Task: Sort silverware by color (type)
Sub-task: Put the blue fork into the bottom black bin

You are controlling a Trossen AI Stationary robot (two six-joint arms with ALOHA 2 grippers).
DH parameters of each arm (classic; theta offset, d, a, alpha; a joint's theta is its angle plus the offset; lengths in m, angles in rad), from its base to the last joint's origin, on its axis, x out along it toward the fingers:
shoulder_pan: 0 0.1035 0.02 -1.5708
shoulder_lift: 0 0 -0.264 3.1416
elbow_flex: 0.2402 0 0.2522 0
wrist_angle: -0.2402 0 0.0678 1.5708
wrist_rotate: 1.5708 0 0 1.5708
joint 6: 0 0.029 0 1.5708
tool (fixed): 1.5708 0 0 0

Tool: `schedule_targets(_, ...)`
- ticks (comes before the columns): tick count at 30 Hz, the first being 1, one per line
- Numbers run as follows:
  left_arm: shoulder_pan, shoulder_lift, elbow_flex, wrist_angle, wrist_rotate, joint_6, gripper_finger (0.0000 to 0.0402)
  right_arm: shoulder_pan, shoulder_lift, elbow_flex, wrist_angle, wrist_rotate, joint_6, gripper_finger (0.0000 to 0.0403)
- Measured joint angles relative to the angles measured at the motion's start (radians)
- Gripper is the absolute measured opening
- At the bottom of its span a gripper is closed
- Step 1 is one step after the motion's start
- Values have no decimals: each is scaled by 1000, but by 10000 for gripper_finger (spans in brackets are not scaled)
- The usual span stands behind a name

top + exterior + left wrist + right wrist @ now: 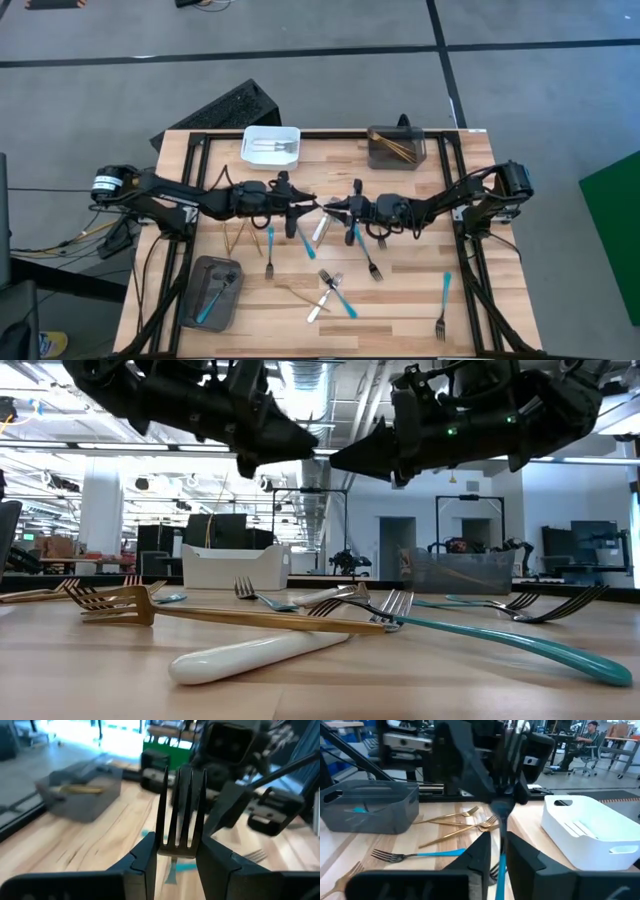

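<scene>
Mid-bench, above the surface: left hand (176, 857) pinches the fork (182, 810) at its neck, tines up. Right hand (499, 852) meets it, fingers slightly parted around the blue handle (grip uncertain). Other silverware (330, 290) lies scattered below.

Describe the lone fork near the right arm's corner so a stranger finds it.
On the wooden table, go to the right-arm side, at the edge opposite the white bin. One fork lies there alone, blue handle, tines toward that edge; every other blue-handled piece outside the trays lies nearer mid-table.
</scene>
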Motion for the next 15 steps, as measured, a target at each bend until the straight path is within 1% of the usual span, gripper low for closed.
schedule_targets(5, -9, -176, 0, -293, -96, -35, 101, 1, 0, 0, -3, 1, 5, 100)
schedule_targets(8, -15, -304, 21, -508, -103, -76, 104, -8, 0, 0, -5, 3, 30, 102)
schedule_targets(12, -38, -437, 132, -857, -101, -165, 100, -19, 0, 0, -11, 3, 52, 102)
schedule_targets(15, -67, -487, 238, -1084, -100, -231, 100, -22, 0, 0, -10, 5, 53, 102)
